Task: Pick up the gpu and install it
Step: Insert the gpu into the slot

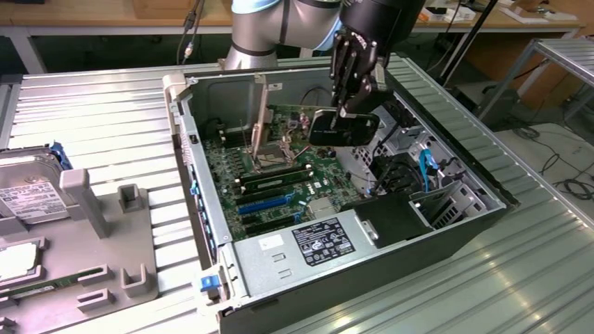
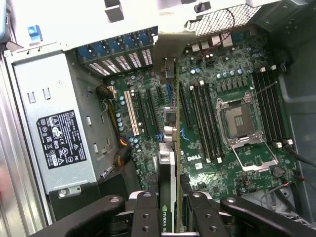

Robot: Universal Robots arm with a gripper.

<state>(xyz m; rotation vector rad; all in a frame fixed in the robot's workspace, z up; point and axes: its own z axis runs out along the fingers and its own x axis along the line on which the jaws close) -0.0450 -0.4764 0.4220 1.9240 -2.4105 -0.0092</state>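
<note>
Wide ribbed metal worktop (image 1: pixel 102 118), and on it the open computer case (image 1: pixel 371 285) lying on its side, motherboard (image 1: pixel 278 163) facing up and the grey power supply (image 1: pixel 311 240) at the near end. Above the board hangs the gpu (image 1: pixel 341 129), clear of everything, up by the processor socket (image 1: pixel 275 154) and not yet over the blue expansion slot (image 1: pixel 264 204) further down the board. From the wrist, the card shows edge-on, running roughly in line with the long slots on the board. Seating it cleanly looks like a matter of alignment: the card's lower edge should be parallel to the slot and directly above it, the bracket end lined up with the rear openings, and the descent straight down with no tilt, so the connector enters along its whole length and doesn't catch the neighbouring components. And the end effector (image 2: pixel 170 213): partly closed, its two black fingers (image 2: pixel 145 212) pinching the thin card from either side, holding it upright on its edge above the board.
</note>
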